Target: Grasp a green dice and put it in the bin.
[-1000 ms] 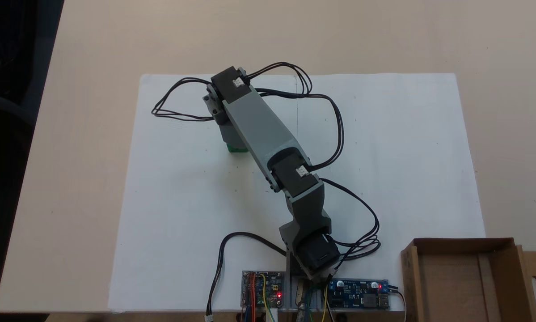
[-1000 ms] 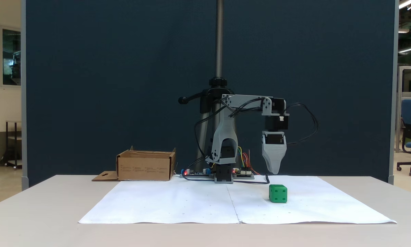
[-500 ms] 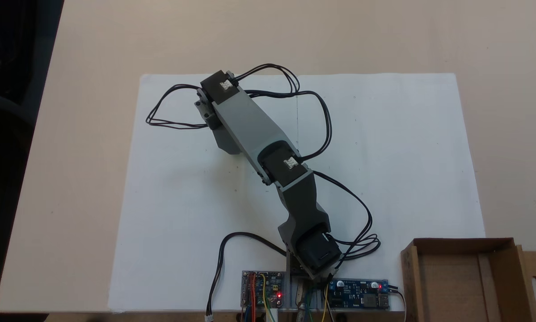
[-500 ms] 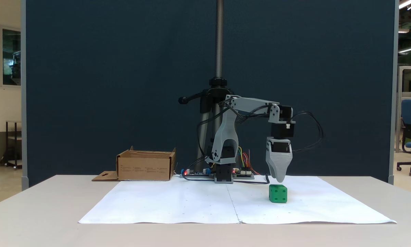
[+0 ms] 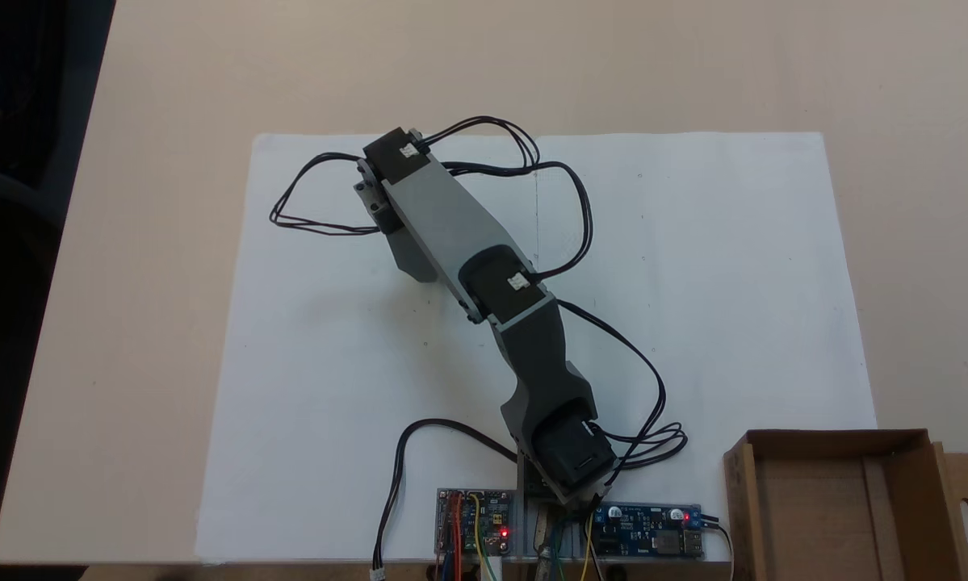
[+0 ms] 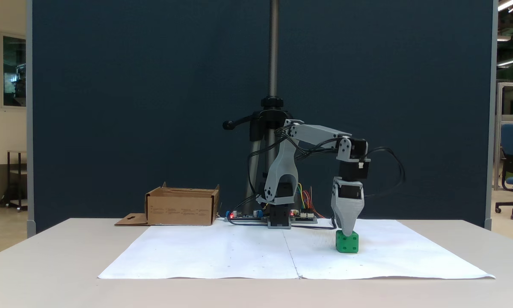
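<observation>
In the side-on fixed view the grey plastic claw (image 6: 347,234) points straight down, and its tip is right at the top of the small bright green dice (image 6: 347,242) w/ dark dots. I only see one pointy tip there, so I can't tell if the claw is spread or pressed together. The dice sits on the big white paper sheet (image 6: 239,252), right of the middle fold in that view.

In the top-down fixed view the grey & black robot arm (image 5: 451,234) reaches up and to the left across the white paper sheet (image 5: 734,282). The arm covers the spot under its far end. Thin black wires (image 5: 322,194) loop out from the arm on both sides.

The brown cardboard box w/ low walls (image 5: 831,440) sits at the bottom right corner in the top-down view, well apart from the arm's far end. Its side flap has a hang-hole cut in it. In the side-on view the box (image 6: 181,208) is on the left, on the pale counter (image 6: 46,265). Small circuit boards w/ red lights (image 5: 475,532) sit by the arm's base.
</observation>
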You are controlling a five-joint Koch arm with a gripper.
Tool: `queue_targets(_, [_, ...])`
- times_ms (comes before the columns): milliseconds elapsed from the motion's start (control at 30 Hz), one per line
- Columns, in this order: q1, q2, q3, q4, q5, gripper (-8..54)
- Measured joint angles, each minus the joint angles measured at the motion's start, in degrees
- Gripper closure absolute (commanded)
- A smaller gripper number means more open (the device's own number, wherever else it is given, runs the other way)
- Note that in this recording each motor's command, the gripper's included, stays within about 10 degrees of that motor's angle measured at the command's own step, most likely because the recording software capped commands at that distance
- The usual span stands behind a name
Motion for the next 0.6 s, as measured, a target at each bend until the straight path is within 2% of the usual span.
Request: queue_targets(600, [0.0,-4.7,0.0,-0.8,0.0,3.2])
